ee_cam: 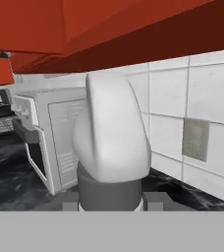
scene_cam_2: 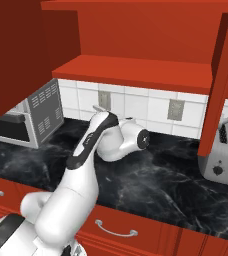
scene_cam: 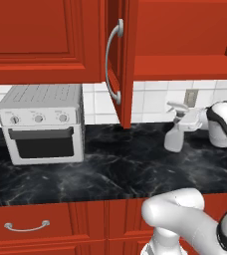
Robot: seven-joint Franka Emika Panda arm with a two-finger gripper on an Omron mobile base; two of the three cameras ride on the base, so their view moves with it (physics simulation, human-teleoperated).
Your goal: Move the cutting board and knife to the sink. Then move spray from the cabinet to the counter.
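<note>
The gripper (ee_cam: 111,199) was clamped on the spray (scene_cam: 176,130), whose base hung in the air over the counter, below the open cabinet (scene_cam: 185,40).

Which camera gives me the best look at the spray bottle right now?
The left base view: the spray shows whole, upright above the counter beside the open cabinet door. The hand view has just its nozzle head, very close up between the jaws. In the right base view the arm hides nearly all of it.
</note>
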